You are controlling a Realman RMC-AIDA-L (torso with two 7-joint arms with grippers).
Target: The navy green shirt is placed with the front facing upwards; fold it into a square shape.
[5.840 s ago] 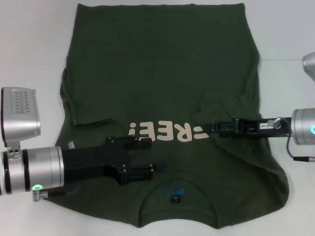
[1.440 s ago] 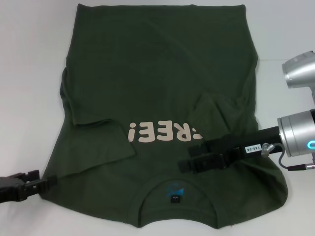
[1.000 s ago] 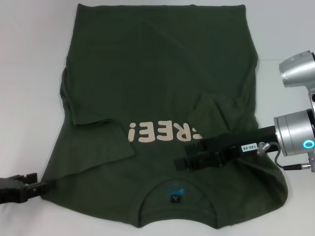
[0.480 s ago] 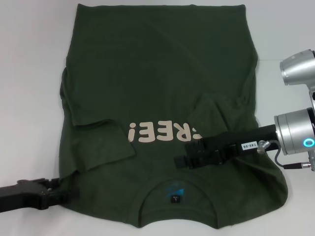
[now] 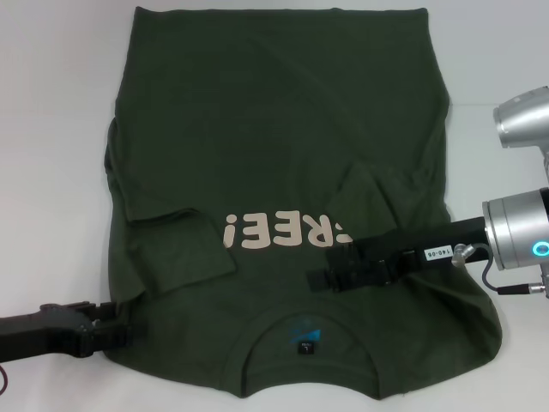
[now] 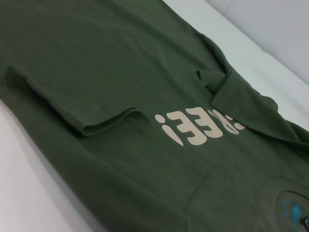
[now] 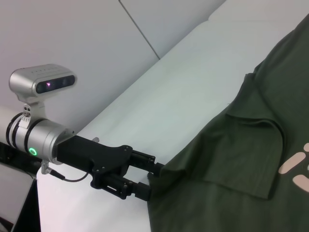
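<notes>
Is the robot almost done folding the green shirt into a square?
Not yet. Both sleeves of the navy green shirt are already folded in over its front. The left hand is at the shoulder edge with cloth between its fingers, as the right wrist view shows. The right hand is over the chest beside the print. The body is unfolded, so the sides and length remain.

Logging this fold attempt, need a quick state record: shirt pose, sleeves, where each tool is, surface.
shirt: navy green shirt flat, print side up, collar nearest the robot
print: cream lettering across the chest, its right end hidden by a fold
sleeves: both folded inward onto the body
left tool: left tool at the shirt's left shoulder edge, fabric between its fingers
right tool: right tool over the chest just right of the collar, open and empty
surface: white table
</notes>
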